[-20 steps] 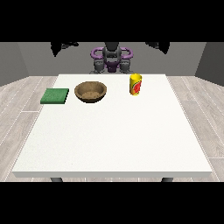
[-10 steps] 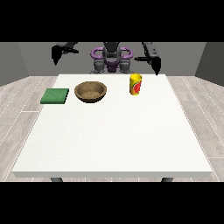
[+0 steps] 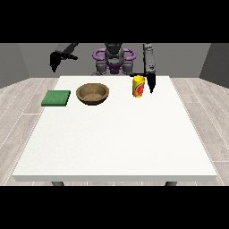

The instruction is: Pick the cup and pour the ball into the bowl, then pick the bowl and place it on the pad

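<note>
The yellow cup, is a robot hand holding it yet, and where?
No. The hand at the view's right hangs just beside the cup, not around it. The other hand is up in the air, holding nothing.

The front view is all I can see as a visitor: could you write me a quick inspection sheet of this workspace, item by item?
Surface: large white table, bare across its near part.
Job's things: yellow cup upright at the far right; brown bowl left of it; green pad flat at the far left. No ball can be made out from here.
Clutter: nothing seen.
Hands: hand at the view's right points down just right of the cup, whether touching it I cannot tell; hand at the view's left hangs in the air beyond the table's far left corner, holding nothing.
Cables: nothing seen.
Surroundings: pale plank floor, grey walls.
</note>
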Controlling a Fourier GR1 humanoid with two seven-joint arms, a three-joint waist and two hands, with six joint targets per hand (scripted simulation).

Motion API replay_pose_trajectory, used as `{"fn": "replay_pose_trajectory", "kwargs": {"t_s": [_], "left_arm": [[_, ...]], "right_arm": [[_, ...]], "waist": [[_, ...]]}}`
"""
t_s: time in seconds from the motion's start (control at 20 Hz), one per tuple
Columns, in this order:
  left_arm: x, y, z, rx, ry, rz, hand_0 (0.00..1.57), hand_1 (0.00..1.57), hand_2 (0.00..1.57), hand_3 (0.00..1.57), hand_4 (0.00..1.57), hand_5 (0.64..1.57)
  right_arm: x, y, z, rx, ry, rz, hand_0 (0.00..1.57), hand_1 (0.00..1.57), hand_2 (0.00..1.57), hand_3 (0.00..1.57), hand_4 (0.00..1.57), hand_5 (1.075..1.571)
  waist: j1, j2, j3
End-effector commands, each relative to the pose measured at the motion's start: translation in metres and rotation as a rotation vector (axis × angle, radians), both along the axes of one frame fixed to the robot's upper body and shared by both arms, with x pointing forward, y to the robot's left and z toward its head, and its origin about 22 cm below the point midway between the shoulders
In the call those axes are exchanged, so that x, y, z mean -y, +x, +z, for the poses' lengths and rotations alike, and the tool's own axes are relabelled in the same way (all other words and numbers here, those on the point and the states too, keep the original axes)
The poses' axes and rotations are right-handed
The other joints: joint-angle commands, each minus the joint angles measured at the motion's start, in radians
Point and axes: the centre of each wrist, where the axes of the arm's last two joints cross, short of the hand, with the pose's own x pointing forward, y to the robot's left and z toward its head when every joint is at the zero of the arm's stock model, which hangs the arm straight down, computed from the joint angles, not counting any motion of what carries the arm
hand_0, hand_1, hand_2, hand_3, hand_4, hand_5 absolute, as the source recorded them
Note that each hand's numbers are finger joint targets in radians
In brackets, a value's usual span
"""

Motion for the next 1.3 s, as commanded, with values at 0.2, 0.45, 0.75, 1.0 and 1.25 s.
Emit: {"fn": "replay_pose_trajectory", "kwargs": {"t_s": [0.2, 0.45, 0.75, 1.0, 1.25], "left_arm": [[0.006, 0.021, -0.02, 0.004, 0.029, 0.001, 0.0, 0.0, 0.0, 0.0, 0.0, 1.52], [-0.006, 0.022, -0.03, 0.008, 0.023, 0.013, 0.0, 0.0, 0.0, 0.0, 0.0, 1.523], [0.033, 0.019, -0.042, 0.021, 0.209, 0.045, 1.02, 1.02, 1.1, 0.89, 1.47, 0.776], [0.02, -0.002, -0.061, 0.008, 0.348, 0.137, 1.32, 1.32, 1.57, 1.57, 1.47, 1.246], [0.029, 0.003, -0.054, -0.068, 0.374, 0.114, 1.32, 1.32, 1.57, 1.57, 1.5, 1.256]], "right_arm": [[-0.01, 0.008, -0.019, 0.025, 0.032, 0.016, 0.0, 0.0, 0.0, 0.0, 0.0, 1.571], [0.023, 0.012, -0.01, 0.037, -0.009, -0.007, 0.0, 0.0, 0.0, 0.0, 0.0, 1.571], [0.007, 0.02, -0.006, 0.028, 0.005, 0.024, 0.0, 0.0, 0.0, 0.0, 0.0, 1.57], [0.016, 0.017, 0.014, 0.048, -0.029, 0.037, 0.0, 0.0, 0.0, 0.0, 0.0, 1.57], [0.049, 0.004, -0.005, -0.057, -0.006, -0.009, 0.0, 0.0, 0.0, 0.0, 0.0, 1.57]], "waist": [[-0.007, 0.022, 0.0], [-0.004, 0.051, 0.0], [-0.046, 0.051, 0.0004], [-0.083, 0.058, -0.0006], [-0.048, -0.073, 0.0006]]}}
